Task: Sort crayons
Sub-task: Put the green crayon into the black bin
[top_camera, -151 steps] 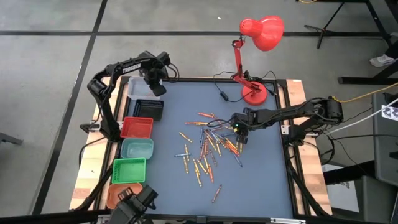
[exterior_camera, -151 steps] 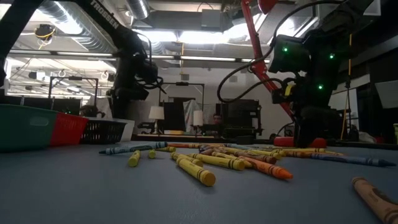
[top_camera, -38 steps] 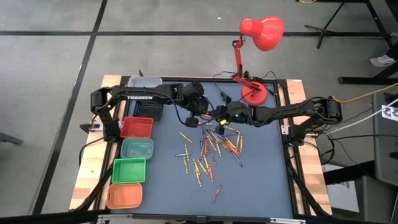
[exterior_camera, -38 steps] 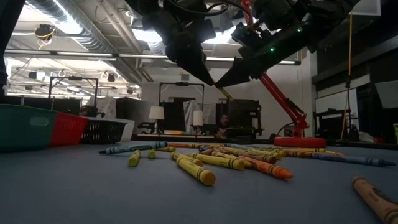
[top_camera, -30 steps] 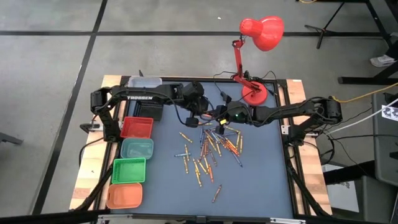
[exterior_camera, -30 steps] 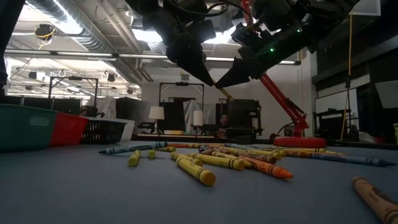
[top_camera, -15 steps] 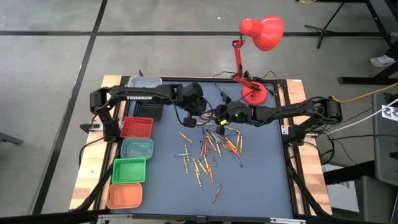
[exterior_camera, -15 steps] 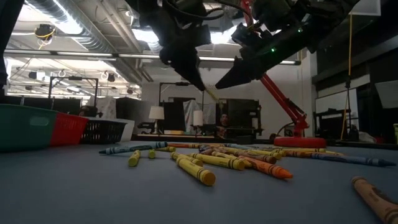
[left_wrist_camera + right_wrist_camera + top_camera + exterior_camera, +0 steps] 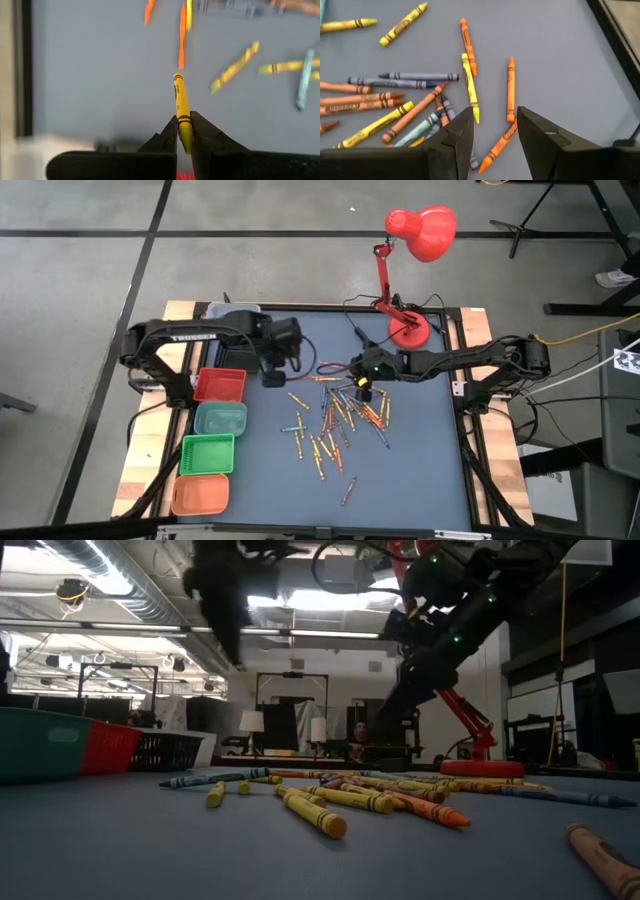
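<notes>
Several crayons [image 9: 335, 415] in orange, yellow, blue and dark colours lie loose on the blue-grey table top, also seen from table height as crayons [image 9: 350, 795]. My left gripper [image 9: 272, 378] hangs above bare table left of the pile, next to the red bin [image 9: 220, 384]. It is shut on a yellow crayon [image 9: 179, 95]. My right gripper [image 9: 360, 380] hovers over the far edge of the pile. In its own view my right gripper [image 9: 495, 130] is open, with an orange crayon [image 9: 510, 90] and a yellow one [image 9: 470, 87] lying on the table below it. My left gripper pinches the yellow crayon's near end [image 9: 183, 120] between its two fingers. The fingers point steeply down. The crayon runs on along them, and most of its length sticks out past the fingertips. It is lifted clear of the table.
A row of small bins stands along the table's left edge: red, teal [image 9: 220, 418], green [image 9: 208, 453] and orange [image 9: 200, 495]. A red desk lamp [image 9: 410, 330] stands at the far right. Bare table lies between the pile and the bins and along the near edge.
The two grippers met fingertip to fingertip above the pile's far side. My right gripper has let go of the yellow crayon and tipped downward. My left gripper has carried the crayon toward the table's left edge and the bins, rising a little and tipping to point more steeply down.
</notes>
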{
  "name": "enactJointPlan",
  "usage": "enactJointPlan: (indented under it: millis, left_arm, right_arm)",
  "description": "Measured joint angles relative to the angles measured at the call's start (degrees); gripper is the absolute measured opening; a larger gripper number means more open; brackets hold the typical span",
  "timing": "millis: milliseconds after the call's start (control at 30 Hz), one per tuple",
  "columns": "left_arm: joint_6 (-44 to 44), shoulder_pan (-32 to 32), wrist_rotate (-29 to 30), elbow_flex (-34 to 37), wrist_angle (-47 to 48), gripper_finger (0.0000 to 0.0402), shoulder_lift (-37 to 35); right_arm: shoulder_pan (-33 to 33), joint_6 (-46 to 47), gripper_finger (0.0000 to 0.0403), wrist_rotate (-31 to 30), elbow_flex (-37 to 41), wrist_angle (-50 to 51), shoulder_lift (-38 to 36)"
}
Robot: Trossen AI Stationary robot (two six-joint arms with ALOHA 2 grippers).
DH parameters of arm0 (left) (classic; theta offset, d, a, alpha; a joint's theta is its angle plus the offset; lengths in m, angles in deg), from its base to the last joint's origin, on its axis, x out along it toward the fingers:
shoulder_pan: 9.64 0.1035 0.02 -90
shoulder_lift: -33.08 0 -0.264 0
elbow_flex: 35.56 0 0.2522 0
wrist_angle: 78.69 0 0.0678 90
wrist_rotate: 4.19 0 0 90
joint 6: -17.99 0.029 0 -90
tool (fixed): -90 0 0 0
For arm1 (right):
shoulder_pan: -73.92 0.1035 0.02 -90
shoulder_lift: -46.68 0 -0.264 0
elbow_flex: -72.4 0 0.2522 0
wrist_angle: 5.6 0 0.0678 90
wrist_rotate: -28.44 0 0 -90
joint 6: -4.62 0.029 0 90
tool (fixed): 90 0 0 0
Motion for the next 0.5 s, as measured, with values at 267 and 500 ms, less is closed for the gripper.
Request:
enactJointPlan:
  millis: [267, 500]
  left_arm:
    - [-10.8, 0.41, 10.67, 0.4, 14.96, 0.001, -1.44]
    - [-11.94, 4.09, 16.0, 6.83, 15.18, 0.001, -1.5]
  right_arm:
    - [0.0, 0.0, 0.015, 0.04, 0.0, 1.04, 0.0]
    - [0.0, 0.0, 0.015, 0.04, 0.0, 1.07, 0.0]
